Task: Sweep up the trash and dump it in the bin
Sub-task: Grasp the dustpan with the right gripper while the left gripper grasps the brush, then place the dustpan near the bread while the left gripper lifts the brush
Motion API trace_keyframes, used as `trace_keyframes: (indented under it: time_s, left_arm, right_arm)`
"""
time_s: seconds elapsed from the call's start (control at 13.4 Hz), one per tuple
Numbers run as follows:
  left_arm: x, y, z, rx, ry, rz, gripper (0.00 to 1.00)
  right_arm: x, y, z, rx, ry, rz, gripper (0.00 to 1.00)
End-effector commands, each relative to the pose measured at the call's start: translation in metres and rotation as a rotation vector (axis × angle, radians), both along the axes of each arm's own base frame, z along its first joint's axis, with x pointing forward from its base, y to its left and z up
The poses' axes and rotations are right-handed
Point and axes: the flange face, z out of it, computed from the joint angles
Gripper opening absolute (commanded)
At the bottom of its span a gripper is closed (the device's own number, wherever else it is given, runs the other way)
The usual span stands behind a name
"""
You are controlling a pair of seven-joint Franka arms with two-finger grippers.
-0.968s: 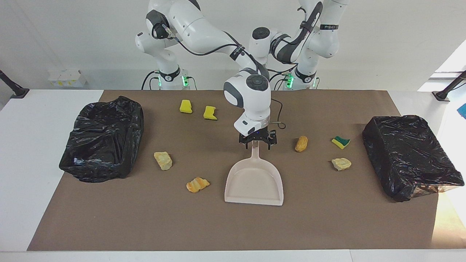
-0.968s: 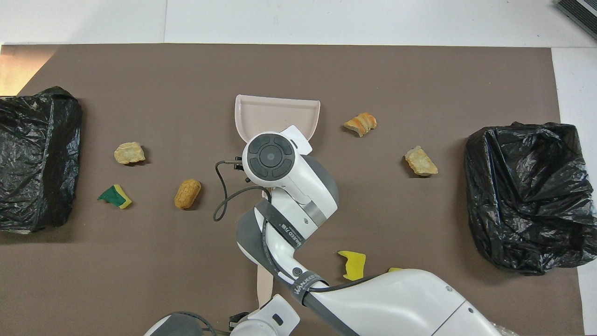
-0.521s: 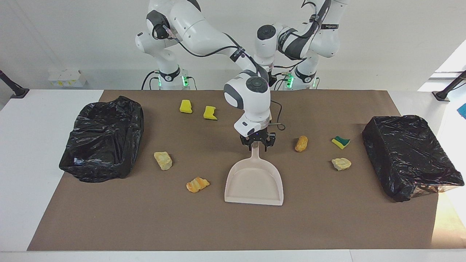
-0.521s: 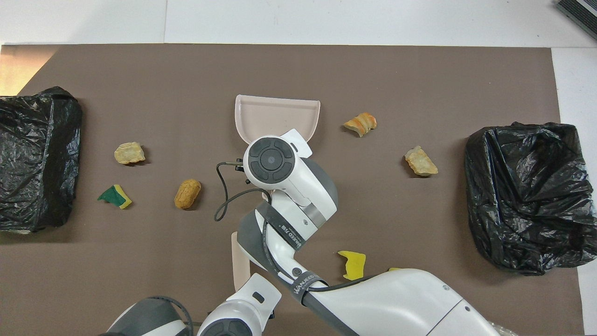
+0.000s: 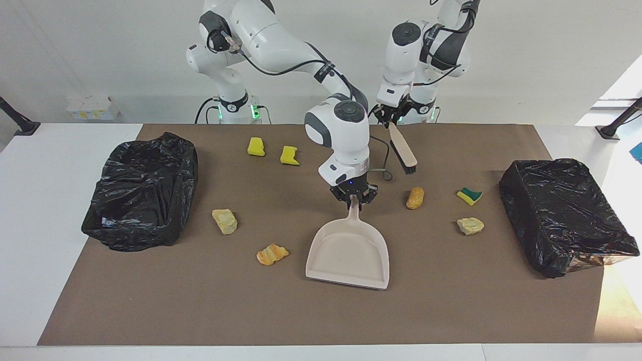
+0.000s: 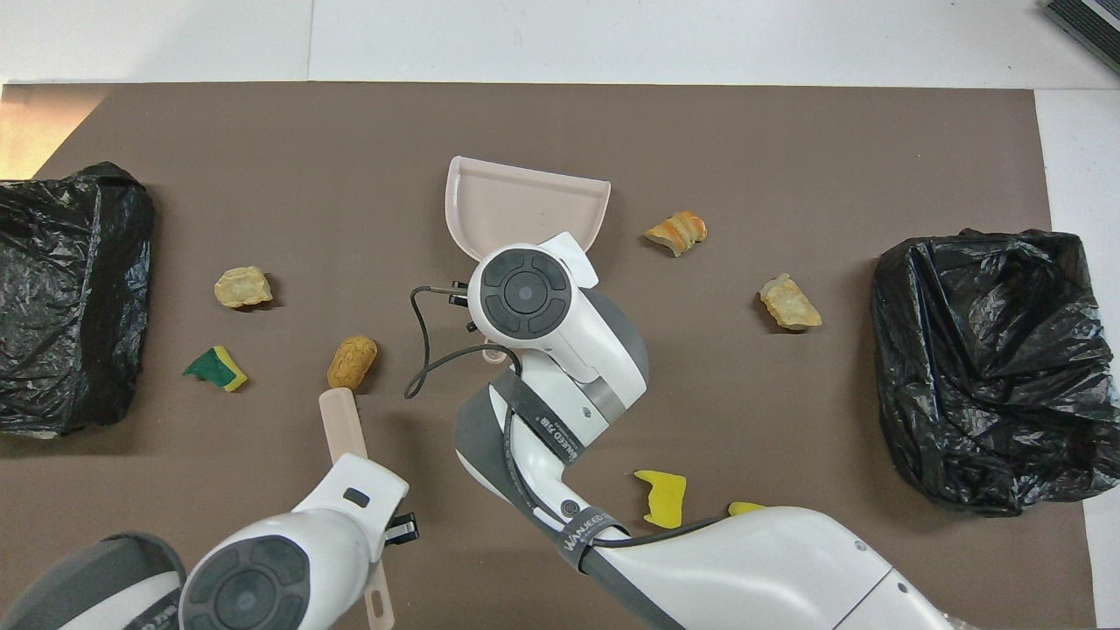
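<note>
The desk [image 5: 30, 210] carries a brown mat [image 5: 321, 316], and a black-bagged bin stands at each end: one toward the right arm's end [image 5: 143, 190], one toward the left arm's end [image 5: 564, 213].

Mid-mat lies the beige dustpan [image 5: 348, 253], its mouth pointing away from the robots. The right gripper [image 5: 354, 196] has its fingers clenched on the dustpan's handle; the facing view shows this grip, while in the overhead view the arm's wrist covers handle and fingers.

The left gripper [image 5: 392, 116] hangs over the mat's edge nearest the robots, its fingers grasping the beige brush [image 5: 404, 153], which slants down with its black bristles lowest. The overhead view shows only the brush's pale back, its tip just beside the brown oval lump [image 6: 352, 362]; the bristles show only in the facing view.

The trash lies scattered on the mat, none in the pan. Toward the left arm's end are the brown lump, a green-and-yellow sponge [image 5: 469, 196] and a pale lump [image 5: 470, 225]. Toward the right arm's end are a beige lump [image 5: 224, 221], an orange lump [image 5: 272, 253] and two yellow sponge chunks [image 5: 256, 146] [image 5: 289, 155] nearest the robots, one of which the right arm half covers in the overhead view.
</note>
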Motion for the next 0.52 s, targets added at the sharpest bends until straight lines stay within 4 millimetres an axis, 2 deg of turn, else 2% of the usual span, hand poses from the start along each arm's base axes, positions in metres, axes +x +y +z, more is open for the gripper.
trace_keyframes:
  time_s: [0.0,0.07,0.22,0.37,0.45]
  left_arm:
    - [0.039,0.047,0.001,0.035,0.005,0.005,0.00]
    - [0.055,0.068,0.001,0.047,-0.006,0.014,0.00]
    - [0.083,0.108,-0.003,0.035,-0.034,0.065,0.00]
    - [0.100,0.142,-0.016,0.100,-0.044,0.058,0.00]
    - [0.107,0.156,-0.029,0.128,-0.039,0.065,0.00]
  right_arm:
    - [-0.006,-0.009,0.018,-0.001,-0.028,-0.003,0.00]
    - [-0.006,-0.010,0.026,-0.005,-0.036,0.023,0.00]
    - [0.003,-0.029,0.039,-0.012,-0.057,0.077,0.00]
    - [0.005,-0.045,0.056,-0.038,-0.058,0.151,0.00]
    - [0.001,-0.051,0.064,-0.057,-0.051,0.214,0.00]
